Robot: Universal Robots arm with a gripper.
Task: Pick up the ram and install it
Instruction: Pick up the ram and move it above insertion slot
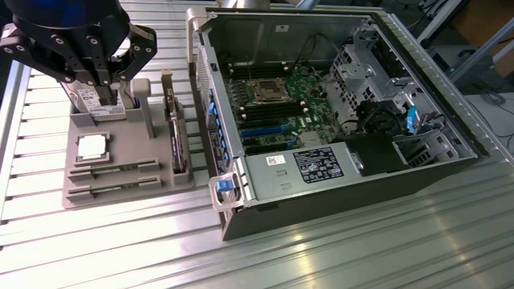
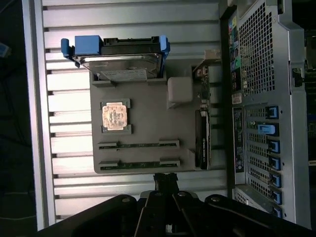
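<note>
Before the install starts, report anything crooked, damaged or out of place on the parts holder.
Nothing stands out. Both ram sticks lie straight in their slots on the grey holder, the CPU sits square in its recess, and the hard drive and expansion card stand upright in their supports.

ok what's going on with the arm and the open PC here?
One robot arm is on a memory install. Its gripper is shut and empty and hovers above the gray parts holder beside the open computer case. The two ram sticks sit in their slots on the holder, near the processor chip and the hard drive. Nothing has been picked up yet.
</note>
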